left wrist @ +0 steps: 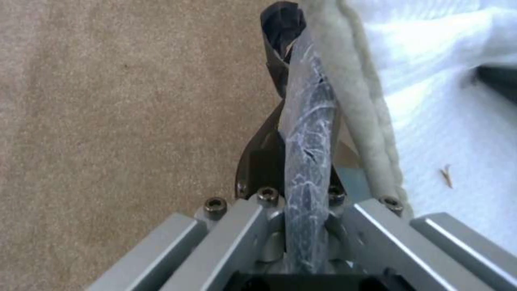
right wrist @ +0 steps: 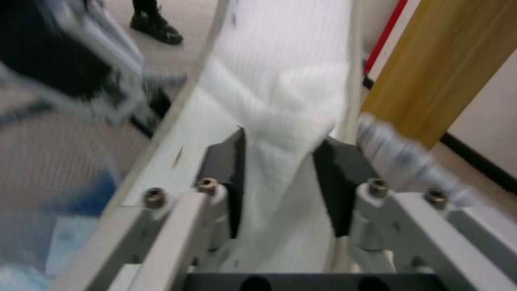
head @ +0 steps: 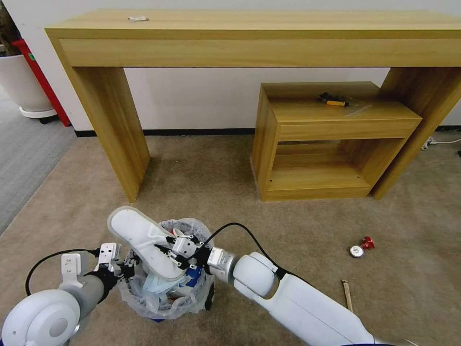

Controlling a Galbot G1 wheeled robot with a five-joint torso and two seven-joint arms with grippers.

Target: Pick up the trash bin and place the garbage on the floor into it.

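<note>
Trash bin [head: 165, 293] sits low in front of the robot on the beige floor [head: 201, 192], stuffed with blue and white litter, bag bunched over the rim. Left claw [head: 126, 270] is clamped on the bin's rim and liner; the left wrist view shows the bagged edge pinched between its fingers [left wrist: 264, 161]. Right claw [head: 174, 250] is opening around the fabric strap of a white slipper [head: 144, 240], which lies tilted across the bin mouth, heel sticking well out over the rim toward the left. Risk: slipper is longer than the opening, so on release it may tip off the heap and slide back to the floor; bin is already full. Thin liner could also slip or tear in the left claw if the load shifts. Still on the floor to the right: crushed red can [head: 361, 247] and wooden stick [head: 347, 294], well apart from the bin. Hard to tell: bin's black wall is mostly masked by bag and arms, its base is cut off, and the right wrist view is blurred.
</note>
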